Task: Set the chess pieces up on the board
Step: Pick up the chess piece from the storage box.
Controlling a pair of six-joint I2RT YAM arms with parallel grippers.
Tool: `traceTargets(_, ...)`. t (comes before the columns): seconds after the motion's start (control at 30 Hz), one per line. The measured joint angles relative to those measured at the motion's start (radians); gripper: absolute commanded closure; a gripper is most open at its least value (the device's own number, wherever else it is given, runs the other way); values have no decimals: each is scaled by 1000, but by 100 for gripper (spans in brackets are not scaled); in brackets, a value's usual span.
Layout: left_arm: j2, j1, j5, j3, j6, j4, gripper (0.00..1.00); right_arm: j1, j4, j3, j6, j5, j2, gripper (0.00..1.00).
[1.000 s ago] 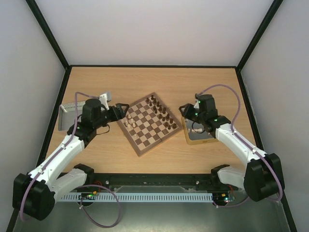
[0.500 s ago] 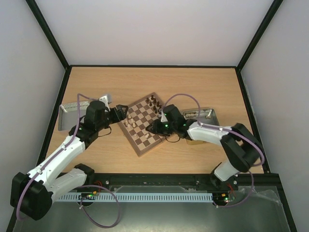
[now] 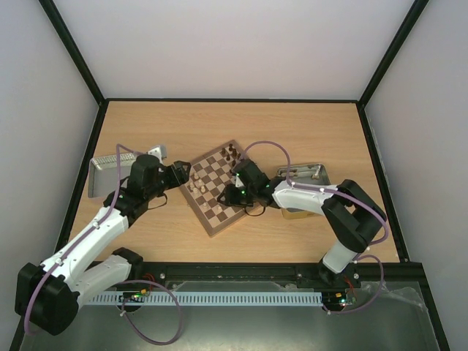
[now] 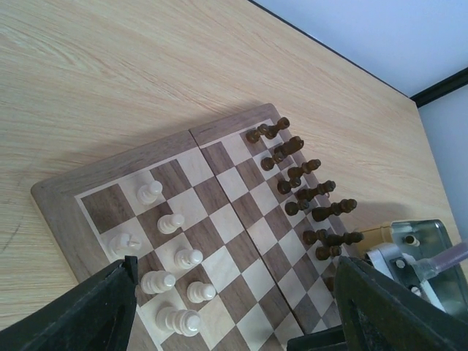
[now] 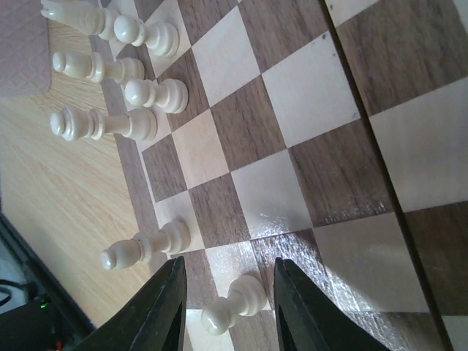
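- Right wrist view: the right claw [image 5: 228, 311] is straddling one cream pawn [image 5: 235, 304]. The pawn stands on a light square of the chessboard [image 5: 292, 95], close to the board's cream-side edge.
- The pawn sits right between the fingers [image 5: 157, 314], upright like its neighbours. Its base is just beside one finger and there's a sliver of gap on the other side.
- The claw is only partway apart. Can't tell from this angle whether the pads actually pinch the pawn or just bracket it.
- My guess is the next bit is a straight pull-away off the board, so the pawn needs to be flat on its square or it'll tip.
- The other cream pieces [image 5: 150, 93] crowd that same board edge, so there's not much room to go sideways.
- The left claw [image 4: 238, 292] hangs over the board's left corner, spread wide and empty. The right arm is clearly the nearer one.
- The dark pieces [image 4: 300, 172] line the board's opposite edge, and the tin [image 3: 316, 170] sits off the board's right side on the tabletop [image 3: 219, 124].
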Motion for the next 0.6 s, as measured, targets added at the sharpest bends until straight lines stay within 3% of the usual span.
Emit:
traceTargets(0.27,0,0,-29,0,3,-10,24,101,-132,70,-108,160,0,63)
traceTargets(0.6,0,1,-48,0,5,-10,24,181,-264,150,-199,346,27,72)
